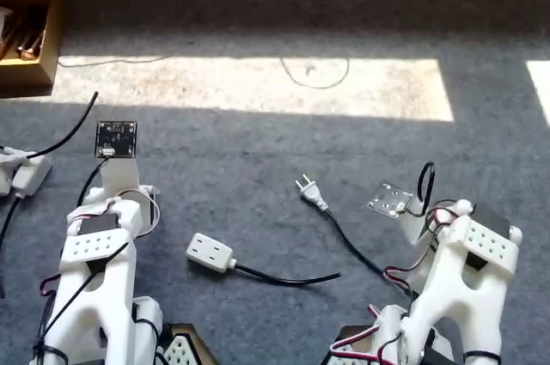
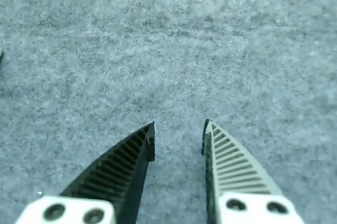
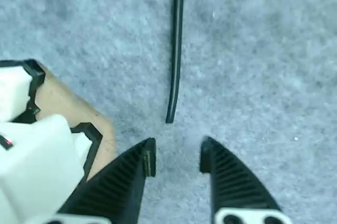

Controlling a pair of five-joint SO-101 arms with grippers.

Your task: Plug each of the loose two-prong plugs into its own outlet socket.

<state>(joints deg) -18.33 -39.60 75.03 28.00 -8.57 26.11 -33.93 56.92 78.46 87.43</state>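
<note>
A white two-prong plug (image 1: 310, 191) lies on the grey carpet in the middle, and its black cable (image 1: 357, 249) runs toward the arm on the right. A white outlet socket (image 1: 210, 253) lies lower left of it, with a black cable (image 1: 288, 278) trailing to the right. My left gripper (image 2: 179, 134) is open over bare carpet, nothing between its fingers. My right gripper (image 3: 177, 153) is open too, just short of a black cable's loose end (image 3: 170, 117).
A wooden box (image 1: 30, 39) stands at the back left. More white plug parts (image 1: 26, 174) with black cable lie at the left edge. A thin wire loop (image 1: 314, 73) rests on the sunlit strip. The arm's white and tan base (image 3: 47, 129) sits beside my right gripper.
</note>
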